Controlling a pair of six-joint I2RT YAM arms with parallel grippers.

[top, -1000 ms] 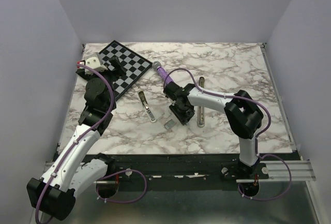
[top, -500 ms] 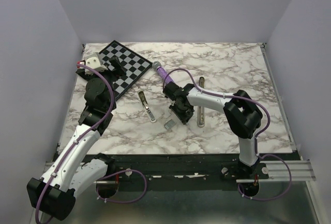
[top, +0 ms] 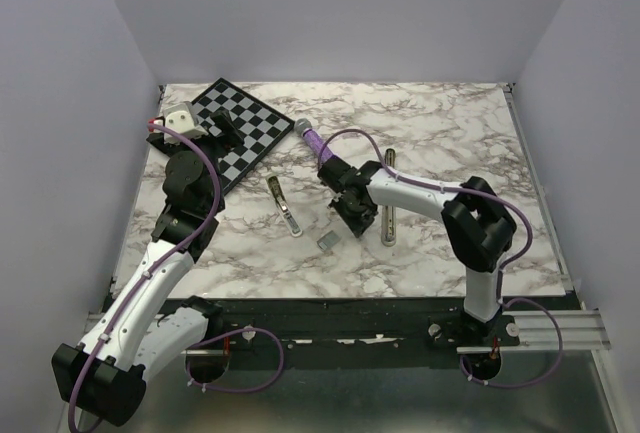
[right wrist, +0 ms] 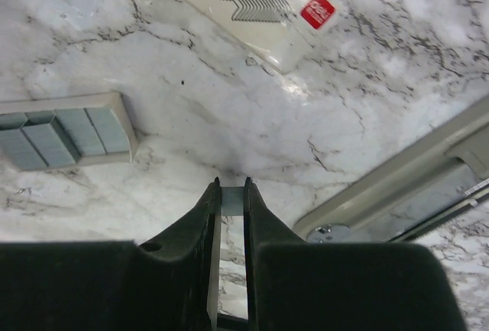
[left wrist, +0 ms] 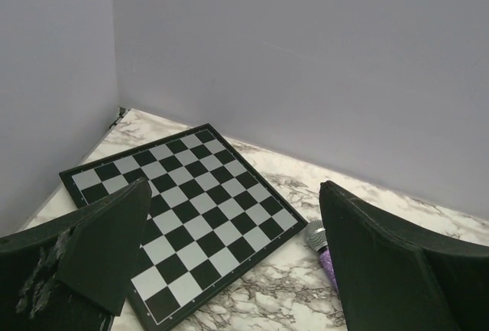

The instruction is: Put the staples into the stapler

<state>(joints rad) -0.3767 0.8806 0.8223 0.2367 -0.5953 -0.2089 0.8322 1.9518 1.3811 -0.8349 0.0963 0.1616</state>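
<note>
Right claw narrowed, pinching staples; stapler edge close beside, right.

Right wrist view. Cut by the top edge: printed box. Cut by the left edge: cream tray of grey blocks. Running off the right edge: stapler. Between the fingertips of the right gripper, only a thin grey sliver, too little showing to name or to call gripped.

Left wrist view. Half hidden behind a finger of the left gripper: microphone. Part of the left side of the chessboard likewise covered by the other finger.
</note>
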